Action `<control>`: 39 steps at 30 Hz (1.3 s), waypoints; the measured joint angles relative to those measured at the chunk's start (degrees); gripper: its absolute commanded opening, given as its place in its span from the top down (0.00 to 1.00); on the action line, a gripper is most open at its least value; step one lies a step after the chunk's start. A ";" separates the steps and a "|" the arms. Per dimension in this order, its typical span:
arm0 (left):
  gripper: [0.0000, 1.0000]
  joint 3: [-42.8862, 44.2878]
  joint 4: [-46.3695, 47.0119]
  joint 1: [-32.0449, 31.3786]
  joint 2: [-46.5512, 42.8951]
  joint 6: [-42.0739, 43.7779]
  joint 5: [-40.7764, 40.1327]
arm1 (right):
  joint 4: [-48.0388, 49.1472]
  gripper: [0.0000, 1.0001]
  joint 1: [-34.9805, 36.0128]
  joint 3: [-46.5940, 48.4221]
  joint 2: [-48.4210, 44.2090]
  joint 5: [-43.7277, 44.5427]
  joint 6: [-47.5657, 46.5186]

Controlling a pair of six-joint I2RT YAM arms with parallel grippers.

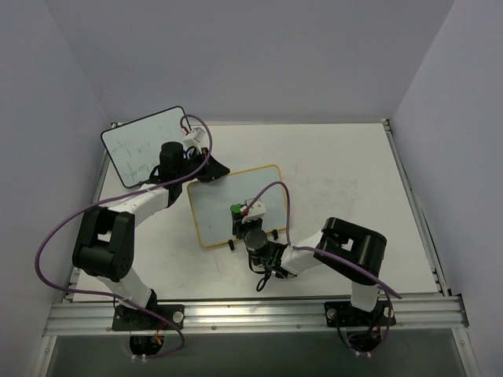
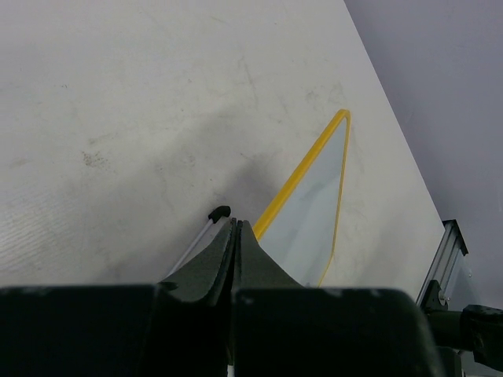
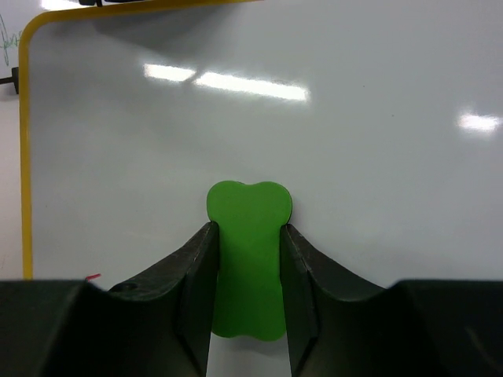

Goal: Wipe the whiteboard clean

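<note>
The whiteboard with a yellow frame lies at the table's middle, with black clip feet at its near edge. Its surface looks white in the right wrist view, apart from a tiny red mark at the lower left. My right gripper is shut on a green eraser that rests against the board. My left gripper sits at the board's far left corner. In the left wrist view its jaws are pressed together, with the yellow frame running from behind them.
A black-framed whiteboard with faint marks stands tilted at the back left, just behind my left arm. A white rod with a black tip lies beside my left fingers. A metal rail runs along the near edge. Walls enclose the table.
</note>
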 measured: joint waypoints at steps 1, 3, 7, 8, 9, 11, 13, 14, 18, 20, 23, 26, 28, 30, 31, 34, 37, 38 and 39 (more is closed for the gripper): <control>0.98 0.02 0.00 0.02 0.00 0.11 -0.17 | 0.07 1.00 0.31 0.76 0.66 0.76 -0.26; 0.98 0.02 0.02 0.00 0.00 0.20 -0.26 | 0.02 1.00 1.16 2.82 2.03 1.57 -1.01; 0.98 0.02 0.02 0.00 0.00 0.50 -0.20 | -1.27 1.00 3.65 8.22 5.55 1.31 -2.38; 0.98 0.02 0.02 -0.04 0.00 0.52 -0.15 | -1.66 1.00 4.22 9.22 6.25 1.14 -2.73; 0.98 0.02 0.00 -0.09 0.00 0.55 -0.15 | -2.14 1.00 4.70 10.21 6.93 0.87 -3.04; 0.98 0.02 0.02 -0.15 0.00 0.61 -0.15 | -2.75 1.00 5.44 11.85 8.00 0.35 -3.39; 0.98 0.02 0.02 -0.20 0.00 0.68 -0.15 | -3.52 1.00 5.88 12.96 8.66 -0.39 -3.67; 0.98 0.02 0.02 -0.24 0.00 0.72 -0.15 | -3.87 1.00 6.01 13.42 8.87 -0.79 -3.91; 0.98 0.04 0.04 -0.37 0.00 0.74 -0.15 | -5.33 1.00 6.47 15.32 9.73 -2.10 -4.52; 0.98 0.07 0.04 -0.37 0.00 0.74 -0.15 | -5.92 1.00 6.80 16.35 10.36 -2.71 -4.66; 0.98 0.07 0.04 -0.39 0.00 0.74 -0.13 | -6.49 1.00 7.39 17.94 11.58 -3.69 -4.79; 0.98 0.09 0.04 -0.42 0.00 0.74 -0.13 | -6.99 1.00 7.91 19.32 12.72 -4.74 -4.96; 0.98 0.09 0.07 -0.42 0.00 0.74 -0.11 | -7.52 1.00 8.02 19.74 12.96 -5.25 -5.03; 0.98 0.13 0.07 -0.42 0.00 0.74 -0.11 | -8.09 1.00 8.02 20.06 12.98 -5.53 -5.16; 0.98 0.13 0.07 -0.44 0.00 0.74 -0.11 | -8.35 1.00 8.02 20.22 12.98 -5.53 -5.25; 0.98 0.13 0.07 -0.44 0.00 0.74 -0.09 | -8.79 1.00 8.02 20.41 12.98 -5.57 -5.42; 0.98 0.13 0.07 -0.44 0.00 0.74 -0.09 | -8.87 1.00 8.00 20.41 12.98 -5.53 -5.42; 0.98 0.13 0.07 -0.44 0.00 0.74 -0.09 | -8.87 1.00 8.00 20.41 12.98 -5.51 -5.40; 0.98 0.13 0.07 -0.46 0.00 0.74 -0.09 | -8.85 1.00 7.96 20.37 12.98 -5.51 -5.35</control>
